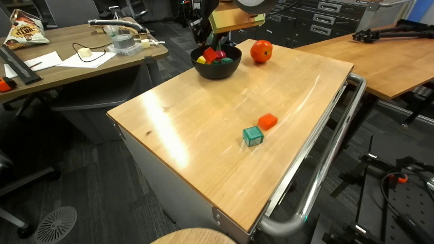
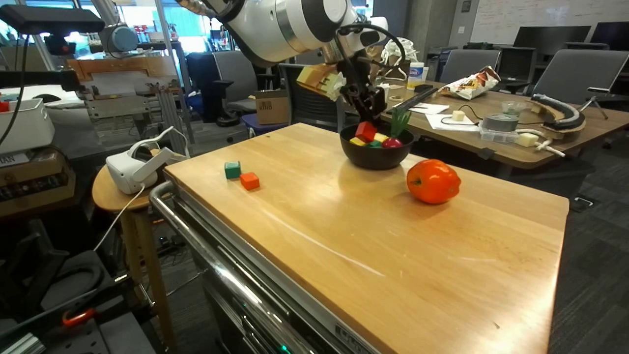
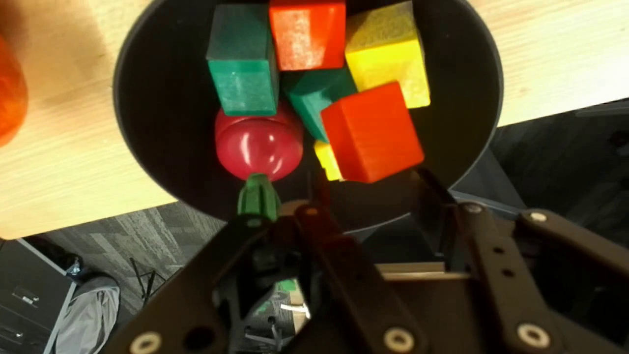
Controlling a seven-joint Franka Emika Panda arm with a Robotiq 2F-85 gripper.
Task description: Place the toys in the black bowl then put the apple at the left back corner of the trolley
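Step in hand, as judged: loading the toys (image 2: pixel 365 132) into the black bowl (image 1: pixel 217 72), at the release of a red block (image 3: pixel 376 130). The gripper (image 3: pixel 371 189) is over the black bowl with its jaws parted; the red block lies tilted just beyond them, and nothing is seen clamped, though light contact cannot be ruled out. Also inside the black bowl are a green block (image 3: pixel 243 83), an orange-red block (image 3: pixel 308 39), a yellow block (image 3: pixel 388 69) and the dark red fruit-shaped piece (image 3: pixel 260 142). In both exterior views an orange block (image 1: pixel 268 121) and a teal block (image 1: pixel 253 136) sit close together on the trolley worktop (image 1: pixel 203 112), well apart from the black bowl, so loading is judged unfinished. The apple (image 2: pixel 433 182) stands near the black bowl without touching it. The next move calls for clearing the red block, a straight lift above the black bowl without snagging the fruit-shaped piece's green top (image 3: pixel 259 196), then travel to the outlying pair, with the apple's corner placement left for last.
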